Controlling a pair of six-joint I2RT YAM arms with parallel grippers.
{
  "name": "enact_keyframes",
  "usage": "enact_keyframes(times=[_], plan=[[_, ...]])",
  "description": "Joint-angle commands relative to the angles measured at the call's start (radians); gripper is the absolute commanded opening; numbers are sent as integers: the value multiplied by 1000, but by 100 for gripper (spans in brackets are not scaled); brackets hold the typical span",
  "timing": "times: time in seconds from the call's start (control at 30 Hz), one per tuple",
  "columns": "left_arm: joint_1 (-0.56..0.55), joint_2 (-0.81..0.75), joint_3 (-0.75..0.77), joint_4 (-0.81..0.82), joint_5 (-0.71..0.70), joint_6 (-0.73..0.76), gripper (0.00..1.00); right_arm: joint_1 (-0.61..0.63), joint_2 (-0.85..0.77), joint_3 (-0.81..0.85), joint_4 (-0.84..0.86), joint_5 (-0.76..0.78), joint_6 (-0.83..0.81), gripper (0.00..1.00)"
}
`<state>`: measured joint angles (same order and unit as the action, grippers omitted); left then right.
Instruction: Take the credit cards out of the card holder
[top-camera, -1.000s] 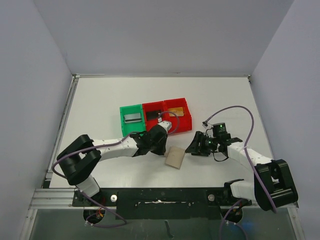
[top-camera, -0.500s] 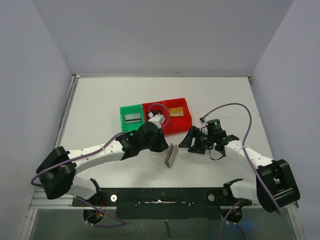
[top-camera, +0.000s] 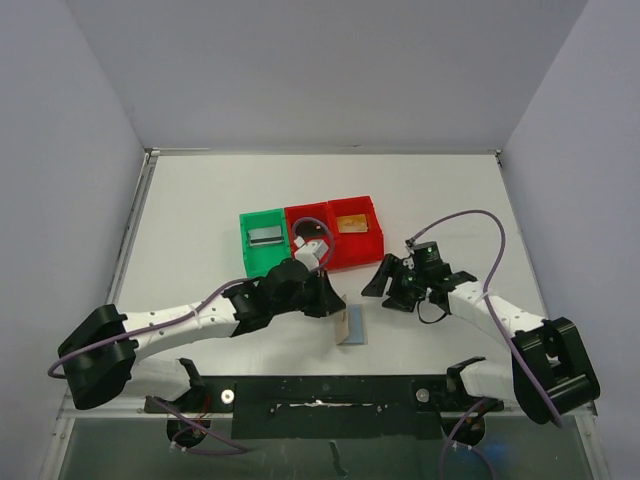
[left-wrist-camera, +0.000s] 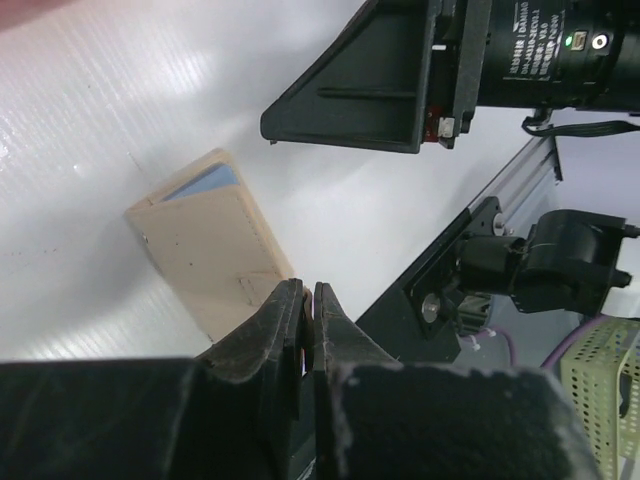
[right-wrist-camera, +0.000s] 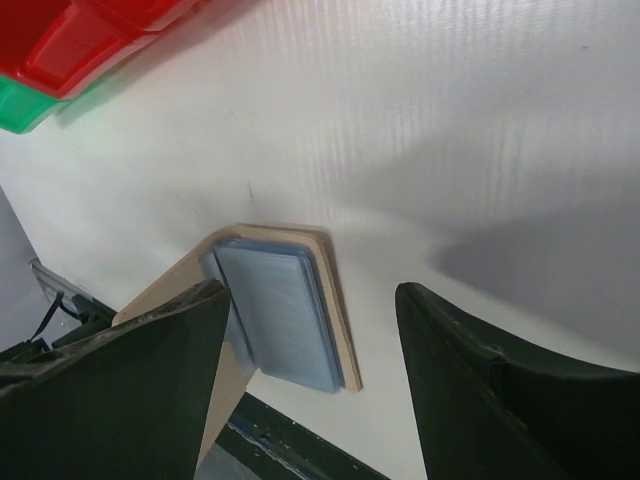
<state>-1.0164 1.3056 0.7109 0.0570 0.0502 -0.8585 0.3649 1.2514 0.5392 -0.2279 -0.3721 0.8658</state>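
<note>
The card holder (top-camera: 353, 329) lies open on the table between the arms, one tan half flat with its light-blue pockets (right-wrist-camera: 282, 310) facing up. The other tan half (left-wrist-camera: 205, 250) stands raised, and my left gripper (top-camera: 335, 306) is shut on its edge by the snap tab, jaws pressed together (left-wrist-camera: 308, 298). My right gripper (top-camera: 381, 284) hovers just right of the wallet, open, its fingers (right-wrist-camera: 160, 390) pointing toward the blue pockets without touching. A silver-grey credit card (top-camera: 265, 236) lies in the green bin and a gold-orange one (top-camera: 350, 223) in the right red bin.
A green bin (top-camera: 247, 250) and two red bins (top-camera: 372, 240) stand in a row behind the wallet; my left wrist overhangs the middle one. The black front rail (top-camera: 320, 390) runs close below the wallet. The bins' corners (right-wrist-camera: 70, 50) show at the upper left of the right wrist view.
The wallet went from closed and flat to open, as my left gripper swung its upper half up and to the left. My right gripper opened wider and shifted slightly.
</note>
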Motion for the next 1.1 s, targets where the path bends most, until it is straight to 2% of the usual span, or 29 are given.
enact_keyframes(times=[0.0,0.23,0.33,0.43,0.63,0.83,1.07], plan=[[2,-52,8,94,-13,-26,0,-19,-66,34,-41,65,-8,69],[2,-125,-49,-99,-185,-87,0,-17,-128,16,5,-10,-13,71],[2,-165,-100,-186,-238,-104,0,-10,-148,-14,45,-37,10,77],[2,-198,-147,-237,-262,-120,0,2,-156,-36,74,-56,34,78],[3,-229,-214,-308,-282,-155,0,63,-136,-45,91,-58,56,75],[2,-235,-269,-283,-268,-176,0,146,-85,-32,113,-44,63,67],[1,-221,-280,-248,-252,-178,0,235,16,25,66,25,45,57]])
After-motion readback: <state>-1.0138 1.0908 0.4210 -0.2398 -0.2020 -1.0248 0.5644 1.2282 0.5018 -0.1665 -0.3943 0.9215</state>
